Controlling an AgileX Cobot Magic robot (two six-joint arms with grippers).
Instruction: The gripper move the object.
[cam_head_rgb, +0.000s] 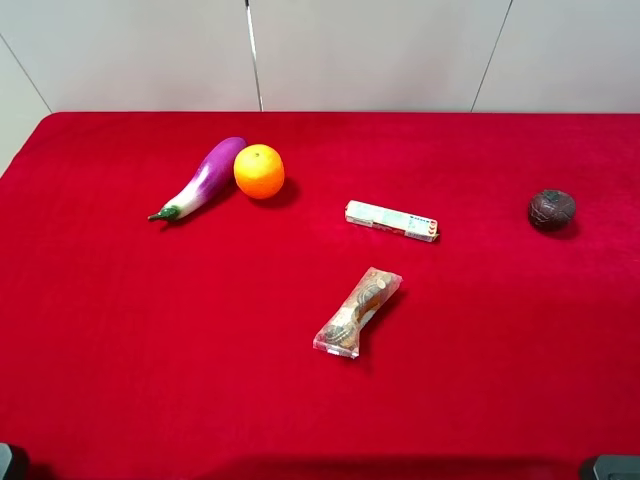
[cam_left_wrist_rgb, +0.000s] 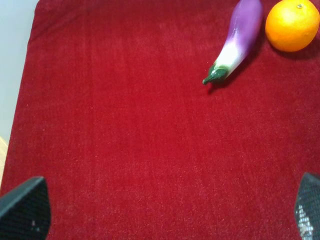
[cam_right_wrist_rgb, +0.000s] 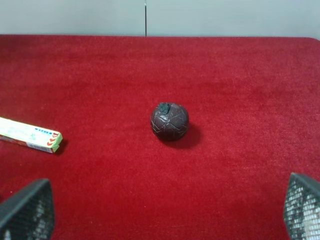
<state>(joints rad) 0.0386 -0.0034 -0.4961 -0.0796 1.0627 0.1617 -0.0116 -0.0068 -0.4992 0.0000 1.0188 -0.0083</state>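
An orange (cam_head_rgb: 259, 171) sits on a red cloth-covered table (cam_head_rgb: 150, 350), toward the far edge and left of the middle. It touches, or very nearly touches, the fat end of a purple eggplant (cam_head_rgb: 203, 181), which lies just to the orange's left and angles away toward the front, green stem (cam_left_wrist_rgb: 215, 75) pointing off.

Well to the right of the orange lies a small white box (cam_head_rgb: 391, 220). In front of that box, farther from the orange, is a clear snack packet (cam_head_rgb: 357, 312). Far to the right of the orange rests a dark brown ball (cam_head_rgb: 551, 209).

Nothing holds the orange. The left gripper (cam_left_wrist_rgb: 165, 210) hovers over bare cloth well short of the orange, its 2 dark fingers (cam_left_wrist_rgb: 25, 207) spread wide and empty. The right gripper (cam_right_wrist_rgb: 165, 210) is likewise spread wide and empty, facing the brown ball, far from the orange.

The main risk is likely the eggplant: fingers closing around the orange from the left side could strike or pinch it, nudging both away. The round fruit could also roll off across the cloth if clipped off-center. The right gripper sits nearest the brown ball, so a mistaken grab of that ball seems possible.
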